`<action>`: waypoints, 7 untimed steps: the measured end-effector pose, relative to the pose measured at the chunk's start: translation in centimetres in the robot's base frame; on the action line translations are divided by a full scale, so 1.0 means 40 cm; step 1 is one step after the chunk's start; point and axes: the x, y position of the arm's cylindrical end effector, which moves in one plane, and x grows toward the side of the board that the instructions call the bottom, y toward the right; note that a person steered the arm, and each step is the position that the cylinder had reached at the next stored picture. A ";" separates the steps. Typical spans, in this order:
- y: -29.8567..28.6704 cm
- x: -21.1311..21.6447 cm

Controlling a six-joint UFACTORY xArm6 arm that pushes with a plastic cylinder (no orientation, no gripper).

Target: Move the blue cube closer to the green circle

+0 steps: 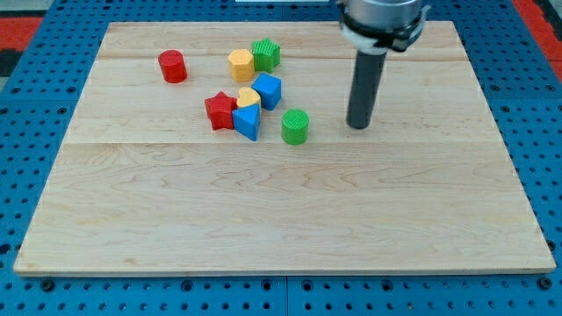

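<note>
Our arm comes down from the view's top right as a grey collar with a straight dark rod below it, standing upright over the wooden board [281, 219]. There are no jaws on this arm, so nothing opens, closes or clamps; the rod simply ends in my tip [357, 126], which rests at the board's surface and touches no block.

My tip sits to the view's right of the green circle [296, 126], near it but clearly apart, with bare wood between them. The green circle is a short upright cylinder standing alone, just to the view's lower right of the main cluster.

The blue cube [267, 91] lies up and to the view's left of the green circle, near it but not touching. Against the cube's left side we see a small yellow heart-like block [248, 96], and just below that a blue wedge-shaped block [248, 121]. A red star [220, 111] sits to the left of the blue wedge-shaped block, touching or nearly touching it.

Above the cube, toward the view's top, a yellow hexagonal block [241, 64] and a green star-like block [265, 54] sit side by side. A red cylinder [173, 67] stands well apart at the view's left.

The board lies on a blue perforated surface [35, 123].
</note>
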 end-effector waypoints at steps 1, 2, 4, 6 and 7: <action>0.003 -0.145; -0.009 -0.312; -0.233 -0.465; -0.472 -0.448; -0.530 -0.396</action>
